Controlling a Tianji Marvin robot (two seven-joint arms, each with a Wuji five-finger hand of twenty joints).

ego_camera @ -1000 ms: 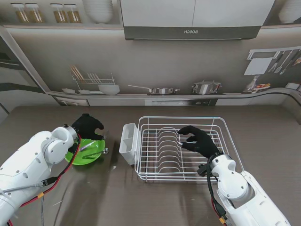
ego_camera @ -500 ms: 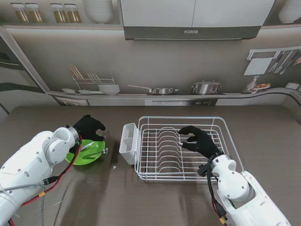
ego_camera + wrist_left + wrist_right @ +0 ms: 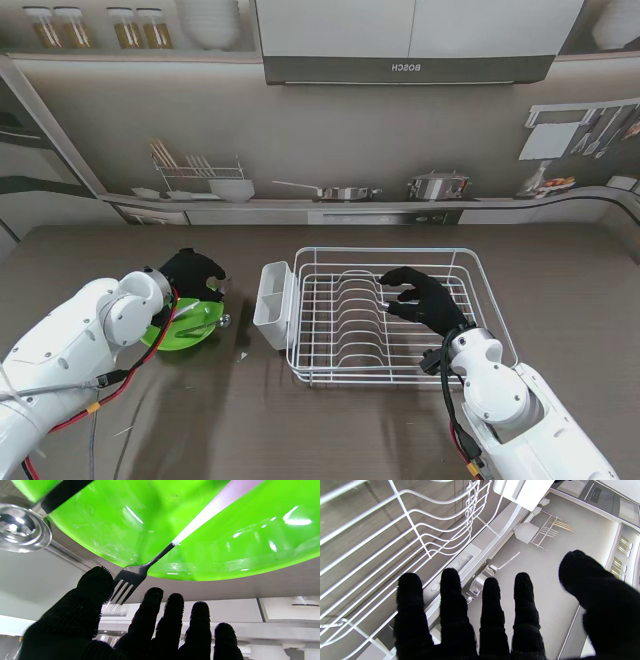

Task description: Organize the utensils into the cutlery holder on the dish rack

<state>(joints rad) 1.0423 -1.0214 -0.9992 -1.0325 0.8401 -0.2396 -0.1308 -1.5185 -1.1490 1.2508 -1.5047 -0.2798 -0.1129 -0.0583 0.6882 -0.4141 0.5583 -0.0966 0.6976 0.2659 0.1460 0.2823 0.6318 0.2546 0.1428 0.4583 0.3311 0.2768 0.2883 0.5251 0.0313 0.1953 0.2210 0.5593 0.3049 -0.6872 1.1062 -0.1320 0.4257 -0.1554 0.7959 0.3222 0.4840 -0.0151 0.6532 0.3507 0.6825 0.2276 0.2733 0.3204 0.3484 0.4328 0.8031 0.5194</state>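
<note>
Two utensils, a fork and a spoon, lie on the green plate near the tabletop's left edge. White cutlery holder looks empty. Left hand spread beside fork; right hand spread over dish rack.

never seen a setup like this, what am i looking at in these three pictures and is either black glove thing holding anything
It is a robot with two white arms, each ending in a five-fingered hand in a black glove. The wide picture comes from a camera on its stand, looking down at a brown table. The other two come from cameras on the wrists, looking along the fingers, and they appear upside down.

On the table sit a green bowl holding a fork and a spoon, and a white wire dish rack with a white cutlery holder on its left side.

The left hand hovers over the bowl, fingers apart near the fork, holding nothing. The right hand is spread open over the rack, also holding nothing.
</note>
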